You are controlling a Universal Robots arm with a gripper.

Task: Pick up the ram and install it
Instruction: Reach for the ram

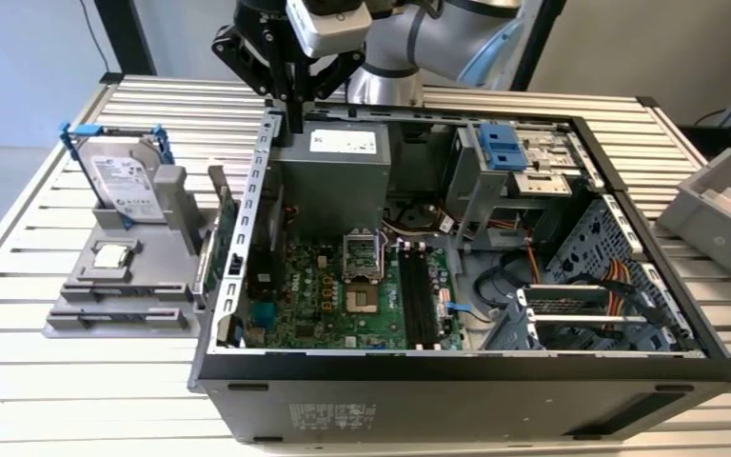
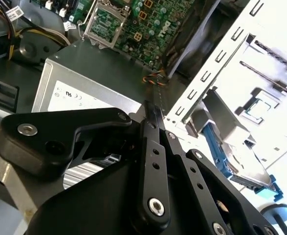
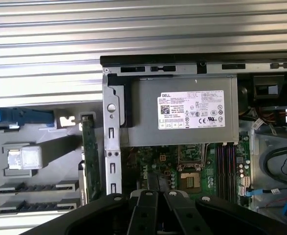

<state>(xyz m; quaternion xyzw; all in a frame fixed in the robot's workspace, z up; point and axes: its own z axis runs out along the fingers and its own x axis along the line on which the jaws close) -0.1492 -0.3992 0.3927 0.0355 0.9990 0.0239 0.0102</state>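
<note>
Three parts sit in the gray fixture (image 1: 99, 319) at the exterior view's left: the silver hard drive (image 1: 125, 186) stands toward the upper left, the small processor chip (image 1: 111, 255) lies below it, and an expansion card stands on edge along the fixture's right side, just beside the left wall of the open computer case (image 1: 467, 381). In the first wrist view the card (image 3: 88, 147) is plainly seated in its holder, with nothing touching it.

Moving right, the gripper (image 1: 300, 112) hangs at the upper middle of the exterior view, over the case's back left corner and the near edge of the power supply (image 1: 334, 181). Its fingertips look pressed together with nothing between them, which both wrist views bear out. It is well apart from the ram.

Further right, on the motherboard (image 1: 327, 305), the long dark memory slots (image 1: 423, 300) look empty.

To my eye the job has hardly begun: the ram is neither picked up nor installed.
</note>
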